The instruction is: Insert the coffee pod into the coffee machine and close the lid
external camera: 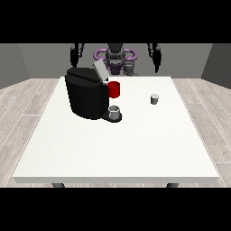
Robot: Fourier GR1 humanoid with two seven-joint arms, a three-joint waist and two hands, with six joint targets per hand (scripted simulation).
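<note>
A black coffee machine (85, 92) stands on the left half of the white table (117, 144), its grey lid (100, 71) tilted up and open. A red part (114, 89) shows at its front, and a grey cup (114, 112) sits on its drip base. The small grey coffee pod (154, 99) stands alone on the table to the right of the machine. The hand at the view's left (75, 53) hangs raised behind the machine. The hand at the view's right (155, 55) is raised well behind the pod. Neither hand touches anything.
The robot's torso (115, 57) stands behind the table's far edge. Bare table surface stretches from the machine and pod to the near edge. Wooden floor surrounds the table.
</note>
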